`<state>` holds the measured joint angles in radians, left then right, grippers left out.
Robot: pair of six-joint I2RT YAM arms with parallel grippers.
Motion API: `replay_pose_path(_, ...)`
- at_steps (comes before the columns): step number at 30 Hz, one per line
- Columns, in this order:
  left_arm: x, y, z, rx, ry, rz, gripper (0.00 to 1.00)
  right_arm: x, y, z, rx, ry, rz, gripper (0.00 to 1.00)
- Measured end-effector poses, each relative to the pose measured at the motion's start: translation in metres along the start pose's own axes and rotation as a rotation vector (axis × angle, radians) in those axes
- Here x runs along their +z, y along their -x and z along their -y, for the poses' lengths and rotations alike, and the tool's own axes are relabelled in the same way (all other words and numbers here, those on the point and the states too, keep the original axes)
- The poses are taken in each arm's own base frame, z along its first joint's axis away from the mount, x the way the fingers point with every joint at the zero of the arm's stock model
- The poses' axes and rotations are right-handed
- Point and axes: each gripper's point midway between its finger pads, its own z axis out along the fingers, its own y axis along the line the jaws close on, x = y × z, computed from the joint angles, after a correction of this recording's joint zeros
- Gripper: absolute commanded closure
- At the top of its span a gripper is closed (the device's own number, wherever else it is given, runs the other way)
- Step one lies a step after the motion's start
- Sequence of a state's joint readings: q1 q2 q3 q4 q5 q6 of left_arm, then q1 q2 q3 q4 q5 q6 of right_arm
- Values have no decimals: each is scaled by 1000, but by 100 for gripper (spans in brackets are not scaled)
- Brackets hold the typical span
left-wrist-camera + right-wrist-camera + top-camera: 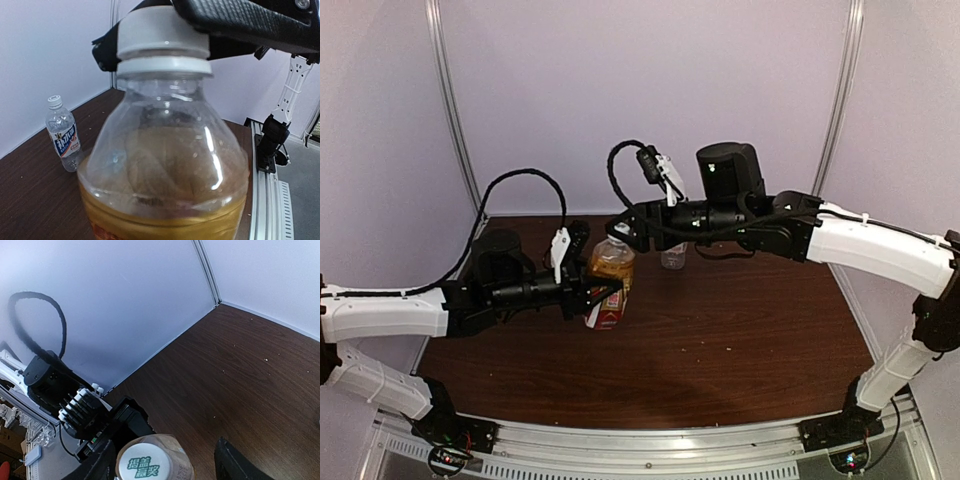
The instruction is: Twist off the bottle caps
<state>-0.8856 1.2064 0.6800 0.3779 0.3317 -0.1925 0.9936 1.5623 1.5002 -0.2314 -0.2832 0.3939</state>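
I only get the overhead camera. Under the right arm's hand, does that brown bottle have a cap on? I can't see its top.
Observer: Yes. The left wrist camera shows a white cap seated on the amber bottle.
Operator: Is the hand pinching it?
Observer: It seems not. From the right wrist camera, the right hand straddles the cap, with a gap beside one finger.
Operator: Anything printed on top?
Observer: Green characters on the cap's top face, which only the right wrist camera sees.
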Motion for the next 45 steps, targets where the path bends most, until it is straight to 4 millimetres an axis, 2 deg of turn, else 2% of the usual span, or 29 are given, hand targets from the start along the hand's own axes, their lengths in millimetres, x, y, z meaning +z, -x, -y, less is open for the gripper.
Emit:
replay_pose_path(7, 1, -4, -4, -5, 20, -16, 65, 5, -2, -2, 2, 9, -4, 66)
replay_pose_path(14, 2, -5, -7, -6, 34, -19, 65, 7, -2, -6, -9, 30, -4, 87)
replay_pose_path(20, 2, -4, -8, -2, 41, -16, 65, 7, -2, -7, -52, 39, -1, 96)
replay_pose_path(24, 2, -4, -6, 4, 31, -16, 65, 7, -3, -9, -115, 64, -8, 97)
replay_pose_path(27, 0, -2, 0, 11, -7, -12, 64, 4, -4, -17, -191, 131, -23, 91)
replay_pose_path(31, -4, 0, 22, 18, -138, -6, 64, -9, -12, -36, -346, 269, -70, 83)
replay_pose_path(37, -15, 14, 60, 15, -366, 46, 65, -32, -15, -73, -535, 469, -112, 82)
replay_pose_path(42, -22, 12, 76, 4, -462, 47, 65, -39, -23, -85, -596, 562, -129, 80)
replay_pose_path(45, -23, 10, 78, -4, -474, 39, 65, -39, -25, -85, -599, 570, -134, 69)
